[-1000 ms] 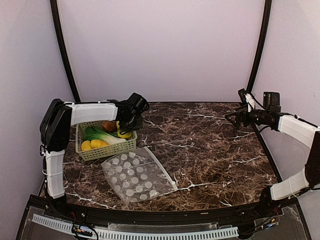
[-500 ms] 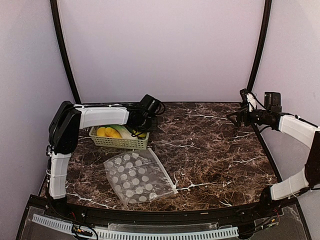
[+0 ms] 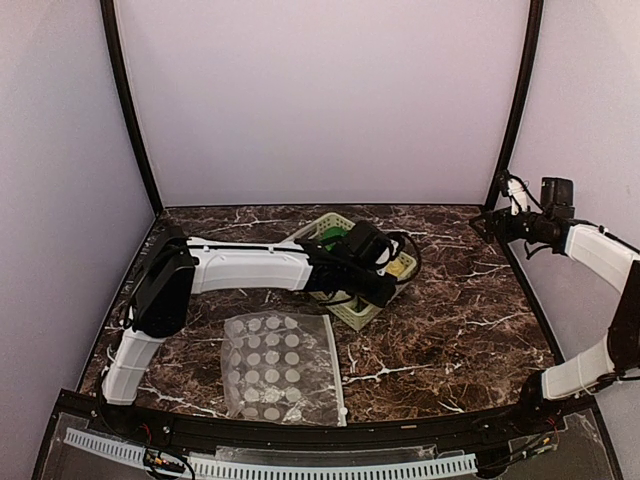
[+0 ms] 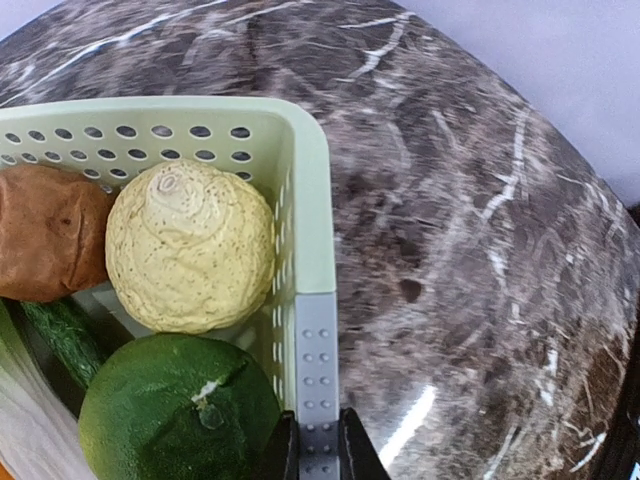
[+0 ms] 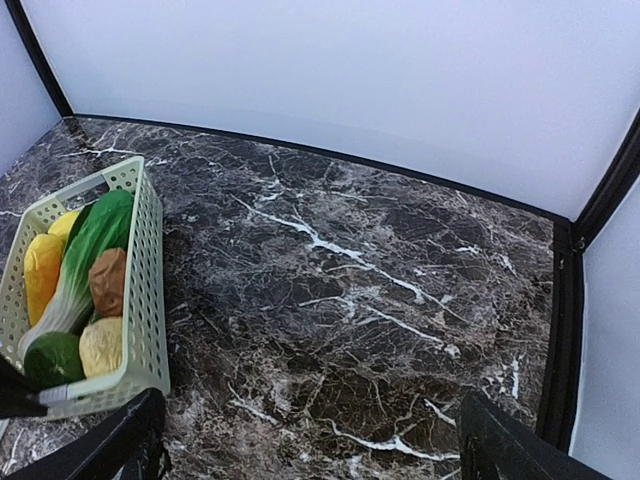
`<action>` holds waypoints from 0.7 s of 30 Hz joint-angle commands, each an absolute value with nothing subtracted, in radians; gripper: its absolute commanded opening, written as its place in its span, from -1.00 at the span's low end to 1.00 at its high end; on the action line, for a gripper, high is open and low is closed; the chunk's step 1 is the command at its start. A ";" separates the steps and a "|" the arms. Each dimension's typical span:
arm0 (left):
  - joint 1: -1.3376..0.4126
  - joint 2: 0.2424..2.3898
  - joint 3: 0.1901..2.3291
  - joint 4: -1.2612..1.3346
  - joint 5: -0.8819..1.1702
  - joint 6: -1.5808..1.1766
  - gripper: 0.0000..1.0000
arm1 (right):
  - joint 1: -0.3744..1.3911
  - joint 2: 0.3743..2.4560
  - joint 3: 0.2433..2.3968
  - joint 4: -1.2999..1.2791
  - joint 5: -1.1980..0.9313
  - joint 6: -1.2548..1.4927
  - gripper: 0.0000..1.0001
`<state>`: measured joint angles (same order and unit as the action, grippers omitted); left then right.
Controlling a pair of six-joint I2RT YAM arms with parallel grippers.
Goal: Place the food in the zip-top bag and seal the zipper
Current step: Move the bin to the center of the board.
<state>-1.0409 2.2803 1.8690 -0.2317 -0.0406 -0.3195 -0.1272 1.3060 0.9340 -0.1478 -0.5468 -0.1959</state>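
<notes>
Pinched the basket (image 4: 310,190) rim with the left gripper (image 4: 318,452), jaws nearly closed; held the right gripper (image 5: 312,415) wide open, empty, far right. Left the food (image 4: 190,260) in the basket at centre, the zip-top bag (image 3: 280,365) flat and empty nearer: bagging, sealing undone.

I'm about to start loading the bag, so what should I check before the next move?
1. Left claw clamped on the basket rim: ok.
2. Right claw open, holding nothing: ok.
3. Green fruit, pale bumpy fruit and brown fruit inside the basket: ok.
4. Bag lying flat on the table, on the near side of the basket: ok.
5. Bag mouth open: cannot tell.
6. Bag loaded: not ok, nothing seen inside.
</notes>
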 commanded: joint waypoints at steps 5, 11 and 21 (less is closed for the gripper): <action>-1.140 2.298 1.913 -0.073 0.295 -0.090 -0.98 | -0.143 1.297 0.953 -0.148 -0.499 -0.178 0.97; -1.195 2.288 1.888 -0.155 0.349 -0.019 -0.99 | -0.143 1.300 0.944 -0.142 -0.509 -0.184 0.97; -1.227 2.237 1.858 -0.236 0.264 0.028 -0.17 | -0.143 1.322 0.942 -0.137 -0.540 -0.184 0.97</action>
<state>-1.2221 2.3112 1.8694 -0.1825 0.3031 0.0097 -0.1383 1.3128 0.9348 -0.1566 -0.5228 -0.1848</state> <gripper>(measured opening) 0.296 0.986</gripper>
